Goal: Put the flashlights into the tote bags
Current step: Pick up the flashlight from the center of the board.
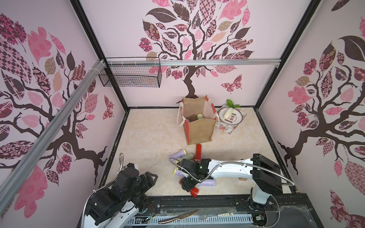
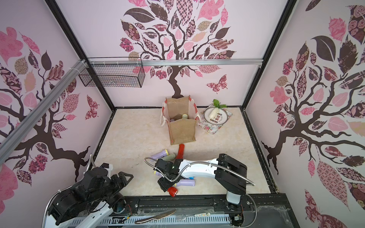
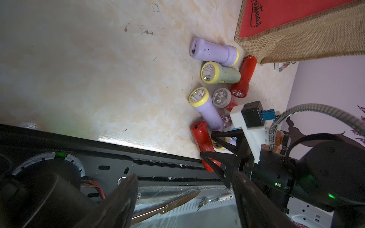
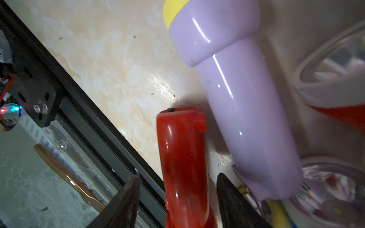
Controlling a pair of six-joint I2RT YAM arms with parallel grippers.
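Marbled tabletop; tote bag reads "ristmas".

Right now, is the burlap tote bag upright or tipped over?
Upright: in a top view the burlap tote bag stands on its base, mouth open upward, a pale flashlight showing inside.

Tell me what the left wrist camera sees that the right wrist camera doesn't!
Only the left wrist view: the burlap tote bag, a pale green flashlight, a fork, and the left pincer, open and empty. Only the right wrist view: a little board with red and blue lights, and the small gaps on each side of the red flashlight inside the open right pincer. Both: that red flashlight, the lilac flashlight beside it, the right pincer, the knife and the marble tabletop.
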